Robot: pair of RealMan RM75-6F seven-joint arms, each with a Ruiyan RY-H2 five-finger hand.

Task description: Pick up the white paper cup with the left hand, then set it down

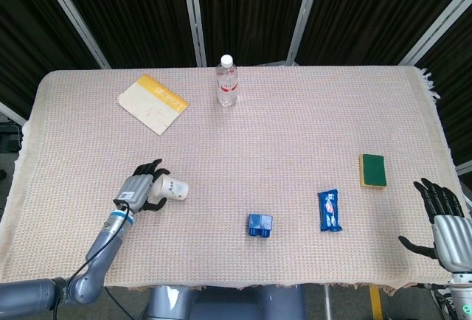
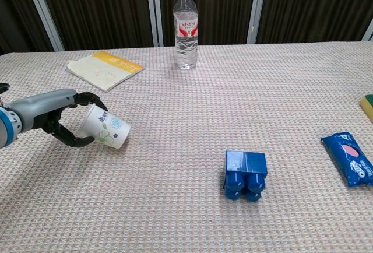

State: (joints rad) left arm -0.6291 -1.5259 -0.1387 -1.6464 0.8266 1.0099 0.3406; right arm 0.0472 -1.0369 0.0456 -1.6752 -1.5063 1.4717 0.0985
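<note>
The white paper cup [image 2: 105, 132] with a green flower print lies tipped almost on its side, base pointing right, low over the table's left front. My left hand [image 2: 63, 126] curls its fingers around the cup's mouth end and holds it. From the head view the cup [image 1: 175, 187] sticks out to the right of the left hand [image 1: 140, 191]. My right hand [image 1: 445, 220] stays at the table's front right corner, fingers spread, holding nothing; it does not show in the chest view.
A water bottle [image 2: 185, 25] stands at the back middle, a yellow-edged booklet [image 2: 104, 69] lies back left. A blue block [image 2: 245, 174], a blue snack packet [image 2: 349, 157] and a green-and-yellow sponge [image 1: 372, 170] lie to the right.
</note>
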